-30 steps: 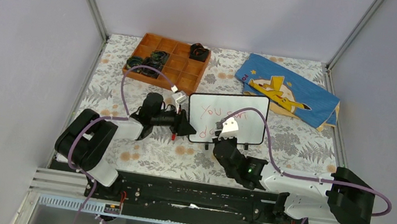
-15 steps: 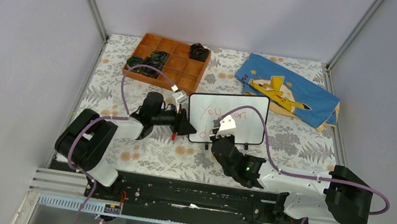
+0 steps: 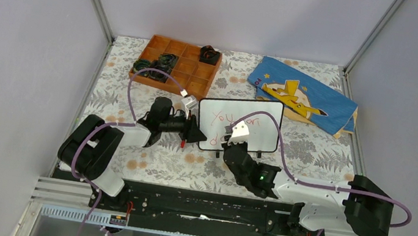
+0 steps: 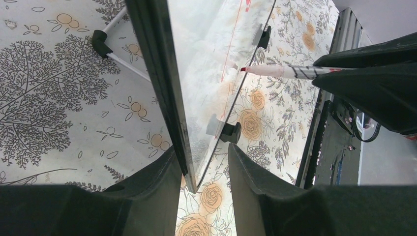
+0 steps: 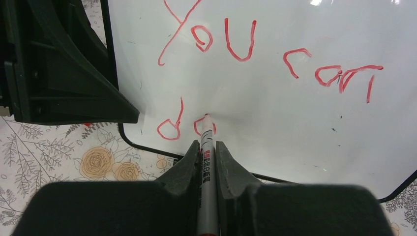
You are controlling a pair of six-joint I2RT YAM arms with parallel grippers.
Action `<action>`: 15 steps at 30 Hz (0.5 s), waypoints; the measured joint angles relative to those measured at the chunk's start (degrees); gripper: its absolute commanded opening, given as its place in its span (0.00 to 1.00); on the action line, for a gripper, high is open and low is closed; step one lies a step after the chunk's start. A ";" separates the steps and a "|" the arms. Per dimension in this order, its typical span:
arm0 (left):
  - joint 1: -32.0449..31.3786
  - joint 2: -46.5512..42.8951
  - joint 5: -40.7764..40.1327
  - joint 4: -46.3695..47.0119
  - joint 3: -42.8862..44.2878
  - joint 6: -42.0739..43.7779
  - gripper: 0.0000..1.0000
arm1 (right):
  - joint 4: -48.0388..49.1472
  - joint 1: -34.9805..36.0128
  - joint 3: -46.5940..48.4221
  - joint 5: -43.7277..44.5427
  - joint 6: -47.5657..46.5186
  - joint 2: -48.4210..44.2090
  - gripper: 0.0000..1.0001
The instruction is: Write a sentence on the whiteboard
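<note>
Progress on the sentence (image 5: 236, 44) looked about half: you had "You can" and a "d" in red on the whiteboard (image 3: 263, 135) at mid-frame, your right gripper (image 5: 207, 146) clamping the marker (image 5: 206, 132) on an unfinished "o", your left gripper (image 4: 201, 158) pinching the board's left edge.

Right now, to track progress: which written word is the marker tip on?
The lower-line "do": the marker tip meets its "o"; "You" and "can" sit above, untouched.
</note>
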 measured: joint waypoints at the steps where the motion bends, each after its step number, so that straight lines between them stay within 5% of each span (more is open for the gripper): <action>1: 0.00 0.00 -0.02 -0.04 0.00 0.02 0.45 | -0.20 0.00 -0.02 -0.02 0.07 -0.42 0.00; 15: -0.04 -0.07 -0.63 -0.26 0.00 0.22 0.45 | -2.05 -3.54 -4.46 0.07 0.61 -14.01 0.00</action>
